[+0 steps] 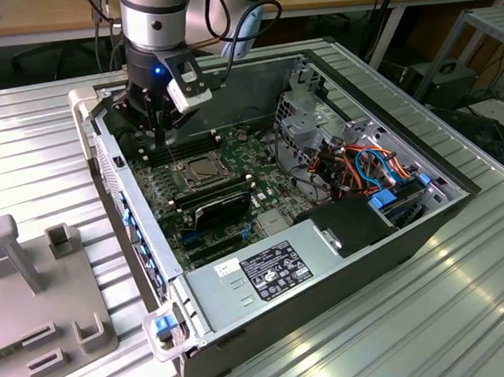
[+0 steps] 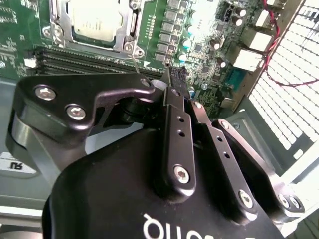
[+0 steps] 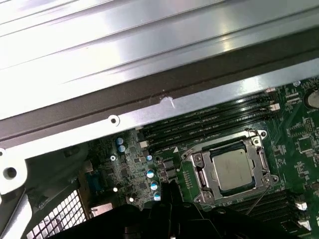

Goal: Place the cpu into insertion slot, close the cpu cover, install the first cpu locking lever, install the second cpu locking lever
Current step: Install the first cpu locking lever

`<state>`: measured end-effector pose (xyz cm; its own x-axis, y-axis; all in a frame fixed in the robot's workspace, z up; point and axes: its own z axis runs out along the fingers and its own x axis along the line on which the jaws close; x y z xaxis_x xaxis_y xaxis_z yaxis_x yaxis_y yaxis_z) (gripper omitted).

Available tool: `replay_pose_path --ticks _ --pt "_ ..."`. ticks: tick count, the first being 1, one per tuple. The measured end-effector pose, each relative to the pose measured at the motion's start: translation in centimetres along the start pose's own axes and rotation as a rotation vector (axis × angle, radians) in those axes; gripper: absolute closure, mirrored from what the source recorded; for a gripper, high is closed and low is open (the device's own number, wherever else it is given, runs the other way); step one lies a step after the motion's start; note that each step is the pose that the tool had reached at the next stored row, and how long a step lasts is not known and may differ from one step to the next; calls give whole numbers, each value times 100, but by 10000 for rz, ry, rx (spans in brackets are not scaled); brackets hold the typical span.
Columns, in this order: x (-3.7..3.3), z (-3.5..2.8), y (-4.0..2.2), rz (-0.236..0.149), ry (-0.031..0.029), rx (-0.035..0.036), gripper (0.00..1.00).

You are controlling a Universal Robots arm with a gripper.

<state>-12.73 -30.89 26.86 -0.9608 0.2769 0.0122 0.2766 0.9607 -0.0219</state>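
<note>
The cpu [image 3: 232, 168], a silver-grey square, lies flat in the insertion slot [image 1: 180, 178] on the green motherboard. The cpu cover [image 3: 260, 167], a thin metal frame, lies down around it, and the chip's top shows through its window [image 2: 94, 22]. A thin wire locking lever [image 2: 135, 62] sticks up from the socket's corner towards my fingertips; it also appears as a slim rod [image 3: 258, 200] in the first wrist view. My gripper [image 2: 168, 74] hangs just beside the socket with its narrow fingers pressed together. In the exterior view the gripper [image 1: 159, 135] is low inside the case, above the socket's far corner.
Long black memory slots [image 3: 209, 122] run between the socket and the case's metal wall [image 3: 164, 107]. A black fan card [image 1: 221, 207] sits in front of the socket. The power supply [image 1: 267, 270] and drive cage [image 1: 303, 119] fill the exterior view's right. A grey fixture [image 1: 42, 292] stands outside the case.
</note>
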Motion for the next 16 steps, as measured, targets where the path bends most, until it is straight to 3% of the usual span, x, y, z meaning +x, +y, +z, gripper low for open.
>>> replay_pose_path --ticks 9,13,16 --pt "9 34 74 -529 -11 1 89" --pt "-25 42 103 -602 -13 1 89" --pt "-102 50 126 -605 -13 2 89"
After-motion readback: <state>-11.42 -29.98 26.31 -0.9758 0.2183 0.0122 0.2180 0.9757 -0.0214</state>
